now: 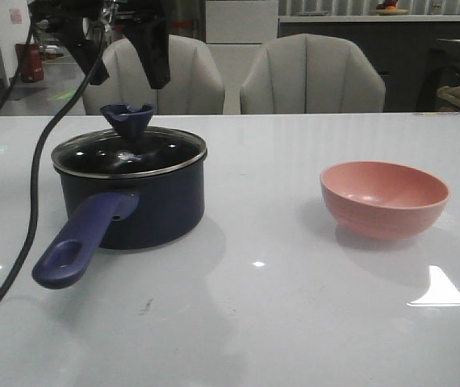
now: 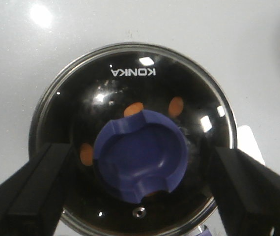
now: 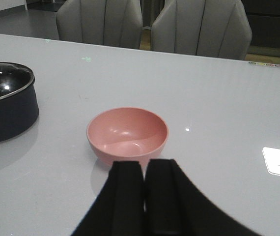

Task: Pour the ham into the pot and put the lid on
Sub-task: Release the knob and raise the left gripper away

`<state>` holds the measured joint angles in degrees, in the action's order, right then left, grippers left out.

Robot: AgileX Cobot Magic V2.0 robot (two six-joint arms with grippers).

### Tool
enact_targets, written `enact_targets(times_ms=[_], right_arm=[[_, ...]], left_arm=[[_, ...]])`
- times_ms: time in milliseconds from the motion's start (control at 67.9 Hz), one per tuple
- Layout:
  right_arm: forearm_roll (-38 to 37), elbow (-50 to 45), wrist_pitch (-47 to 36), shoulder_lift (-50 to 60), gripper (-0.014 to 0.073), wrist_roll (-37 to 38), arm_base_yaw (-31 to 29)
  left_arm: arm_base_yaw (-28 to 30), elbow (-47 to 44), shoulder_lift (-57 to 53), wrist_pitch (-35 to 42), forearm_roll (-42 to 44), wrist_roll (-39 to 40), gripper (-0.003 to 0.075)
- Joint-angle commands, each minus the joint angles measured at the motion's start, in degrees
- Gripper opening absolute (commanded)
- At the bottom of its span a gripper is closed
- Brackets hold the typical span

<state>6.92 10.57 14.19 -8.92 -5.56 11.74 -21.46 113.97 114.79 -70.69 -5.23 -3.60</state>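
The dark navy pot (image 1: pixel 145 205) stands at the table's left, its purple-blue handle (image 1: pixel 81 240) pointing toward the front. The glass lid (image 1: pixel 129 151) rests on its rim, with the flared blue knob (image 2: pixel 140 155) on top. Through the glass I see orange-pink ham chunks (image 2: pixel 176 106) lying in the pot. My left gripper (image 1: pixel 127 71) hangs open above the knob, its fingers (image 2: pixel 37 191) spread wide on either side and touching nothing. My right gripper (image 3: pixel 145 167) is shut and empty, just in front of the pink bowl.
An empty pink bowl (image 1: pixel 384 197) sits at the right of the white table (image 1: pixel 278 322). A black cable (image 1: pixel 28 218) hangs down left of the pot. Two grey chairs (image 1: pixel 311 72) stand behind the far edge.
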Motion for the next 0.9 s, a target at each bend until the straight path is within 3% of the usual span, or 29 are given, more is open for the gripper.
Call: enact_targets(times_ms=[0, 354, 884], right_arm=[[0.1, 1.5, -4.5, -0.6, 0.015, -0.6, 0.0], [0.1, 1.5, -4.5, -0.6, 0.015, -0.6, 0.0], [0.1, 1.5, -4.5, -0.6, 0.015, -0.6, 0.0]], left_arm=[[-0.3, 2.0, -6.0, -2.0, -0.1, -1.4, 0.0582], [0.2, -9.3, -20.7, 3.3, -0.5, -1.5, 0.0582], [0.2, -52.9, -56.4, 27.2, -2.0, -1.5, 0.0582]])
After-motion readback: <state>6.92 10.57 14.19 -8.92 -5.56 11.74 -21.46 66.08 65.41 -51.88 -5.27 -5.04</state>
